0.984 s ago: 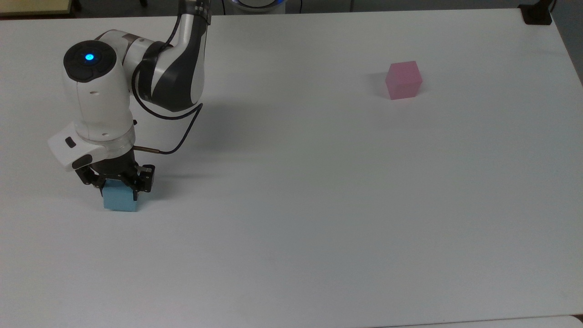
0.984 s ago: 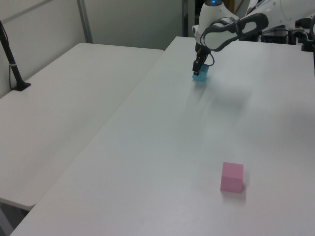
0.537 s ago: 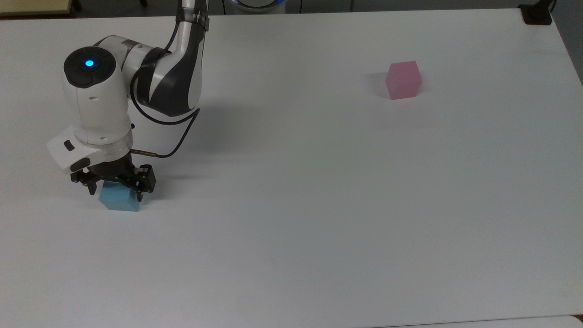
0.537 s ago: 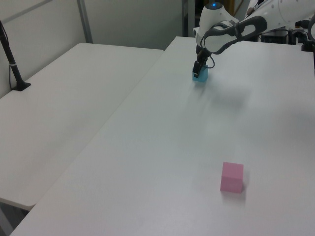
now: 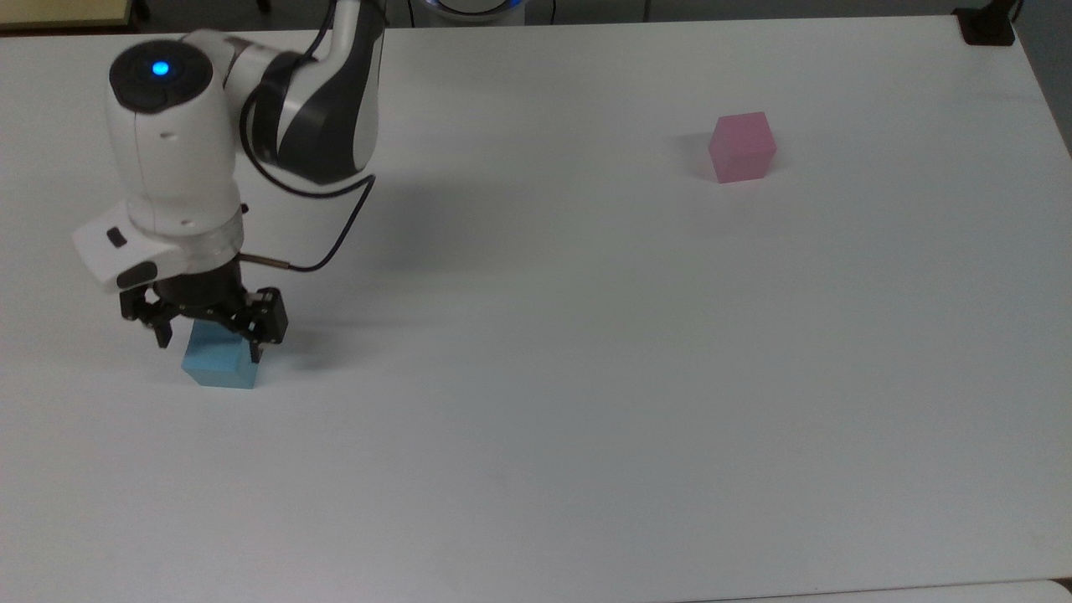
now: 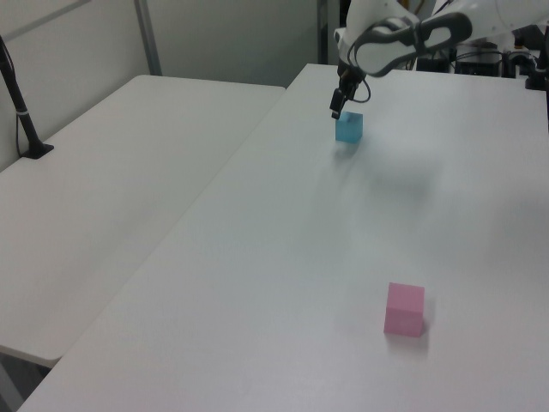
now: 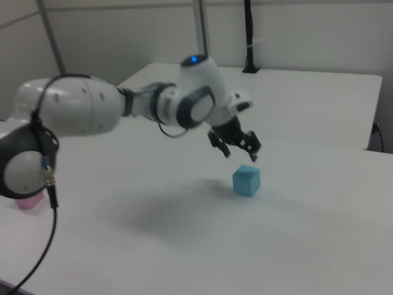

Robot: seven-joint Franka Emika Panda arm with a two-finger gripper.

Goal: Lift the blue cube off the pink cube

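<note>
blue cube: on the desk, top view's left
pink cube: top view's right, well apart
claw: above blue cube

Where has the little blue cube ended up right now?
The blue cube sits on the table at the top view's left, just under the open gripper, far from the pink cube.

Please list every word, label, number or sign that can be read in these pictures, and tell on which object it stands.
None: no readable text.
The blue cube and the pink cube have plain faces.
The white table is unmarked.
The arm bears a glowing blue dot, not a letter.
</note>
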